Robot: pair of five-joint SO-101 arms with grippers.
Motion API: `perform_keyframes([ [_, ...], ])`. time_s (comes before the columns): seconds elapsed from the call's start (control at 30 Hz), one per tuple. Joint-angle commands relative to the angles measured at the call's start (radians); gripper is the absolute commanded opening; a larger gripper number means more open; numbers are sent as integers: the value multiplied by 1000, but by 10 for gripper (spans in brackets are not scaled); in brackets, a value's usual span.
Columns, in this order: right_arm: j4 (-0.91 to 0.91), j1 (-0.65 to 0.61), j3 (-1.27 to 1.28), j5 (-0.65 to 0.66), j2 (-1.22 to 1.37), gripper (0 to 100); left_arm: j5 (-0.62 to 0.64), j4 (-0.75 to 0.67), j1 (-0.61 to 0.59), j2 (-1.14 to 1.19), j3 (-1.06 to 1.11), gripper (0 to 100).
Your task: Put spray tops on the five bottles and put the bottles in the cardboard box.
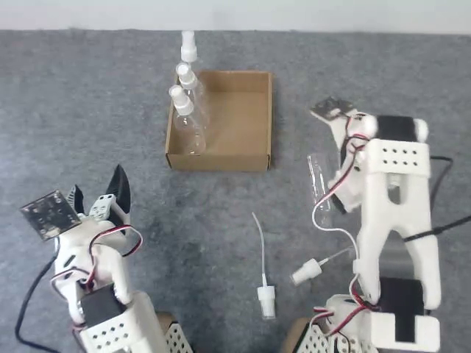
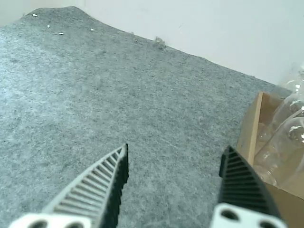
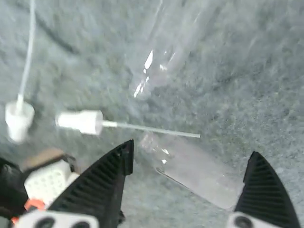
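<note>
one cardboard box (image 1: 243, 158) is seen on the grey mat (image 1: 88, 95), with three capped bottles (image 1: 190, 132) stood upright in a row along its left wall; whether the farthest of them is inside the box cannot be told. two uncapped bottles are counted lying on the mat, one (image 3: 161, 57) apart from the other (image 3: 194, 168). two loose spray tops (image 1: 266, 298) are laid nearby, tubes attached. the left gripper (image 1: 97, 178) is held low over bare mat, well short of the box, its jaws spread wide and holding nothing. the right arm is stretched forward over the mat, and the right gripper (image 3: 192, 148) is poised above the nearer uncapped bottle, jaws wide apart and not holding it
</note>
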Motion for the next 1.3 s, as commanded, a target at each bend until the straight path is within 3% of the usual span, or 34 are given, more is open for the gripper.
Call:
perform_keyframes([
  [0.0, 36, 56, 15, 121, -62, 322, -14, -32, 0, -17, -13, 287],
  [0.43, 25, 122, 261, 365, -274, 322, -14, -32, 0, -17, -12, 287],
  [0.8, -197, 222, 517, 591, -358, 322, -14, -32, 0, -17, -12, 287],
  [1.27, -558, 331, 784, 723, -357, 318, -14, -32, 0, -17, -12, 287],
])
